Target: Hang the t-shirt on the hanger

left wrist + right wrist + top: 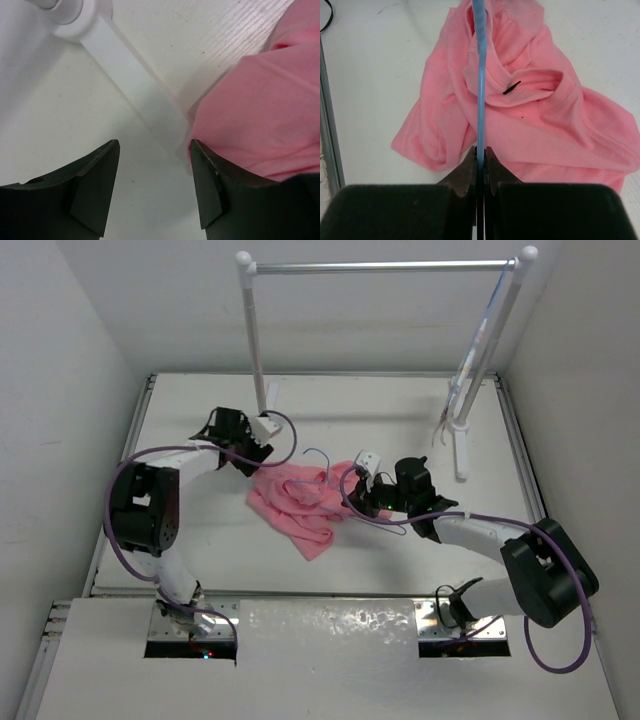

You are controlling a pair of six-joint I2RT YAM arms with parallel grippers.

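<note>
Lining up the collar: the right gripper [481,150] is clamped on the thin pale-blue wire hanger [481,100], aiming it at the crumpled salmon-pink fabric t-shirt [545,125].
The shirt lies heaped just beside the white rack foot [130,85]. The left gripper [154,145], jaws apart and empty, hovers between that foot and the cloth's edge, likely to pin the fabric. Whether the wire is inside the neck opening is unclear.

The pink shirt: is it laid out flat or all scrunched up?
Scrunched up. The shirt lies in a rumpled heap on the table, with folds piled over each other.
</note>
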